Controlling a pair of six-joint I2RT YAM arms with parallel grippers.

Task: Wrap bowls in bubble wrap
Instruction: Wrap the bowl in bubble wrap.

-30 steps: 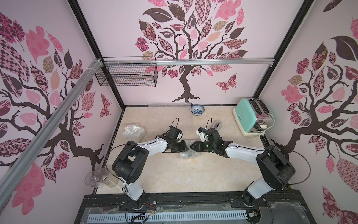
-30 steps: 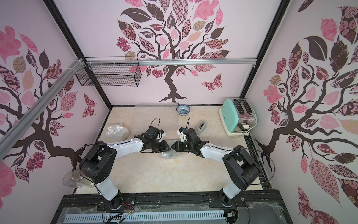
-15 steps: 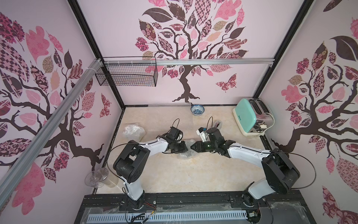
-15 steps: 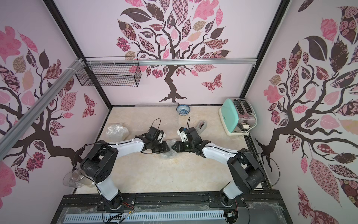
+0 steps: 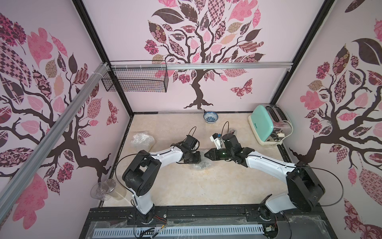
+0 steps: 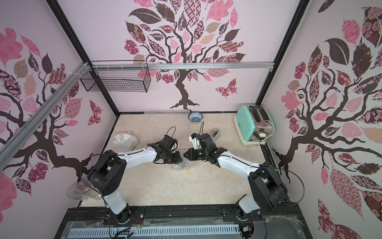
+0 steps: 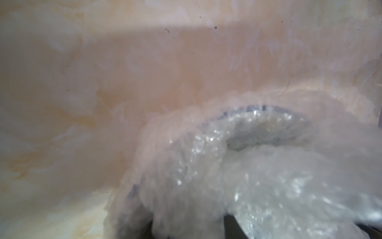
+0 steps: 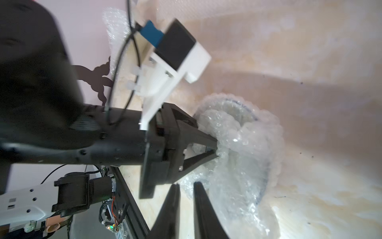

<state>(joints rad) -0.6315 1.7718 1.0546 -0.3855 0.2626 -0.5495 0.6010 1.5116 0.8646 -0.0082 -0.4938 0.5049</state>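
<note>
Centre bowl: a blue-rimmed bowl sits upright at the middle of the bench, almost buried. Only an arc of its rim shows in the two wrist views.
Bubble wrap: the bubble wrap is bunched over the bowl and down into its mouth, with loose edges spilling onto the bench around it. In both top views it reads as a small shiny heap between the two arms.
Left fingers: the left fingers reach in from the bench's left side and are closed on a fold of the wrap above the bowl, with plastic showing between the tips.
Right fingers: the right fingers stand nearly together with a thin gap, tips at the edge of the heap. A scrap of wrap may sit between them, but I cannot tell whether they have hold of it.
Tips: the two sets point at each other across the heap — close, not touching.
Bare bowl: a blue-and-white bare bowl stands unwrapped at the back edge.
Flat sheet: a flat sheet of the same plastic lies along the back edge, just beside that bowl.
Crumpled bundle: a crumpled bundle of wrap lies near the left edge.
Toaster: a mint-green toaster sits in the back right corner.
Glass: a clear stemmed glass lies on its side at the front left corner.
</note>
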